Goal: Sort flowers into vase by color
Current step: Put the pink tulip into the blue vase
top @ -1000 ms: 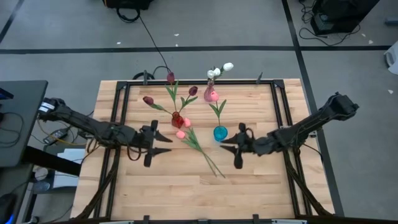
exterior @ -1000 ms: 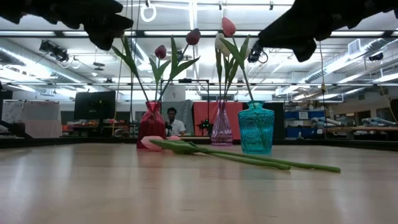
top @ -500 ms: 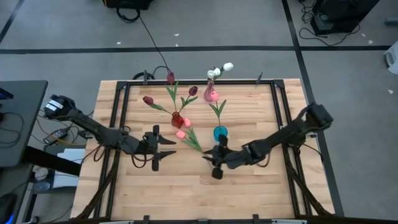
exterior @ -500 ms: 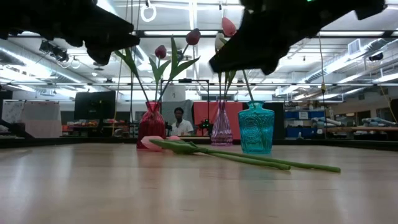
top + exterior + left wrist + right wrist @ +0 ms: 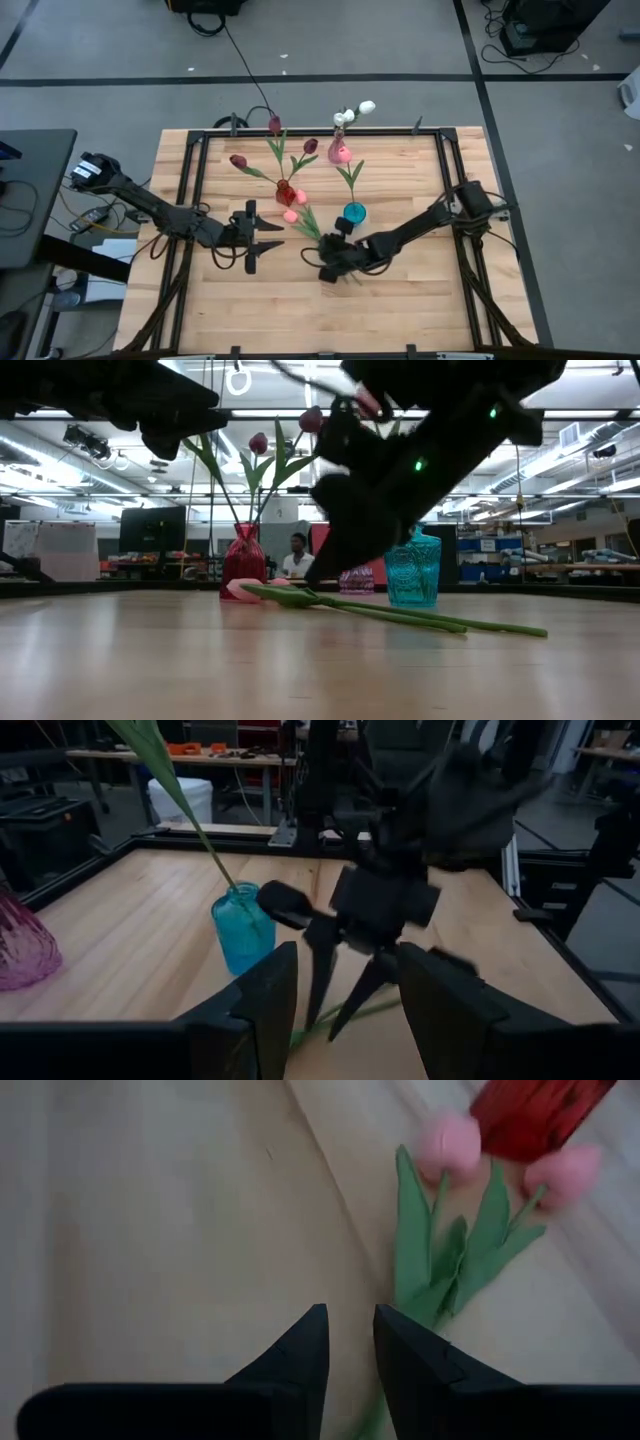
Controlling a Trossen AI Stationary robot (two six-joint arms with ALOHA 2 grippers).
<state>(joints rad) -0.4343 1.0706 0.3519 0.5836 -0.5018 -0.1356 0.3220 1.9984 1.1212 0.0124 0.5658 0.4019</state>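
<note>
Two pink tulips (image 5: 296, 207) lie flat on the table, heads beside the red vase (image 5: 285, 192), which holds maroon tulips; their stems (image 5: 440, 623) run toward the near right. My right gripper (image 5: 320, 262) hangs open just above their leaves (image 5: 440, 1280), fingers slanting down, nothing between them (image 5: 350, 1345). Behind it stand a teal vase (image 5: 354, 213) with one pink tulip and a pink vase (image 5: 339, 153) with white flowers. My left gripper (image 5: 266, 240) waits open at the left, off the table.
A black frame (image 5: 190, 180) runs along the table's left, far and right sides. The three vases stand close together in the far middle. Bare wood (image 5: 250, 310) lies along the near edge. A person (image 5: 297, 555) sits in the room far behind the table.
My right gripper has swung from beside the teal vase toward the table's left and near edge, sinking and tipping downward until it hangs over the lying tulips' leaves. My left gripper sank a little early on, then held still. The flowers have not moved.
</note>
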